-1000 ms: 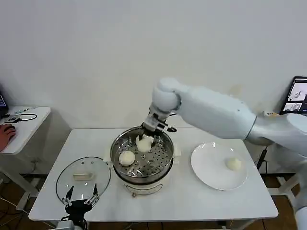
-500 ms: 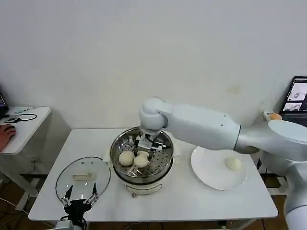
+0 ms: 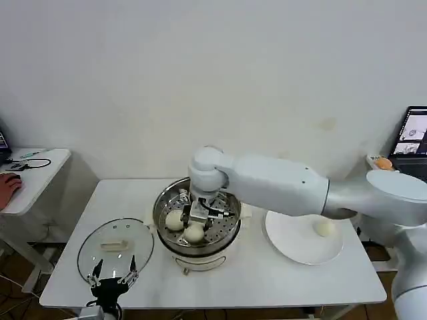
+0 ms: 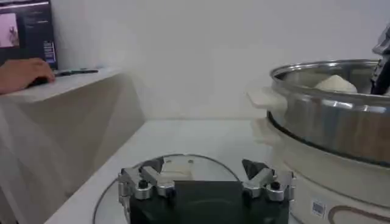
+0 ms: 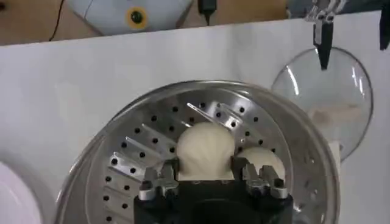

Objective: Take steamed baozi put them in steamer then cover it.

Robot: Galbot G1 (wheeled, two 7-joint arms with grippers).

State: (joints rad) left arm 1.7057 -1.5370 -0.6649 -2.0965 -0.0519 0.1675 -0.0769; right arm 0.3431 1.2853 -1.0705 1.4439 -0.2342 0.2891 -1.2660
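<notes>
The steamer (image 3: 227, 230) stands mid-table with one steamed baozi (image 3: 175, 220) lying on its perforated tray. My right gripper (image 3: 200, 215) reaches down into the pot, shut on a second baozi (image 5: 206, 146), whose underside is at the tray beside the first one (image 5: 263, 162). Another baozi (image 3: 324, 228) rests on the white plate (image 3: 293, 243). The cover (image 3: 115, 244) lies flat on the table left of the steamer. My left gripper (image 3: 112, 275) hovers open over the cover's near edge (image 4: 183, 159), with the steamer's wall (image 4: 329, 119) beside it.
A side table (image 3: 33, 173) with a person's hand (image 3: 8, 184) on it stands to the left. A monitor (image 3: 413, 133) is at the far right. Bare table surface runs along the front edge (image 3: 267, 283).
My right gripper has carried its baozi from the far side of the steamer toward the near side and lowered it next to the other bun. The left gripper has stayed put.
</notes>
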